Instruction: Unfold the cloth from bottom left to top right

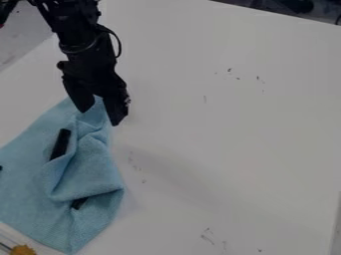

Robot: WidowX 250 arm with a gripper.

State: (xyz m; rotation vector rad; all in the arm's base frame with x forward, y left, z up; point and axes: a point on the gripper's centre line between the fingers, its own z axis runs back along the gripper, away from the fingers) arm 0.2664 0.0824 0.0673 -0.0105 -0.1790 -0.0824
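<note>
Camera view: tool (100,115) at cloth (96,172), dark piece (79,203) in fold

White tabletop (253,129), dark marks (230,70), blue cloth (93,172)

"The cloth (93,172) is light blue all over?"
"Yes, and the strip (61,144) among its folds is black."
"The gripper (100,117) at its top?"
"Black too. The table (253,134) beside it is white with dark specks."
</note>
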